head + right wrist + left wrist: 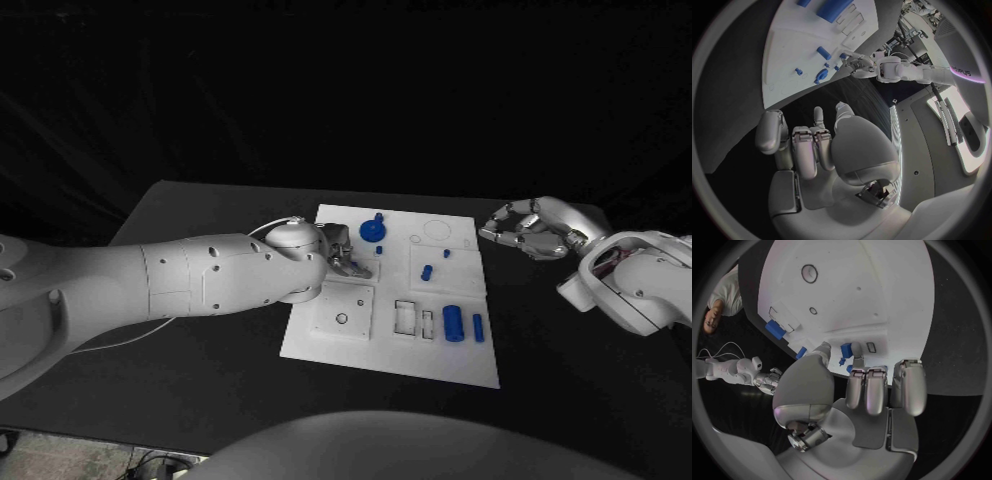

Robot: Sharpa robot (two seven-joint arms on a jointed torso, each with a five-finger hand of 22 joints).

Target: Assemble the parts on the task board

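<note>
The left hand point(336, 252) hangs over the board's point(346, 345) left side, fingers curled beside a small blue part point(845, 350); whether it pinches that part I cannot tell. The knobbed blue part point(374, 229) stands just beyond its fingertips. The right hand point(529, 229) hovers off the board's far right corner, fingers curled in, holding nothing.
</note>
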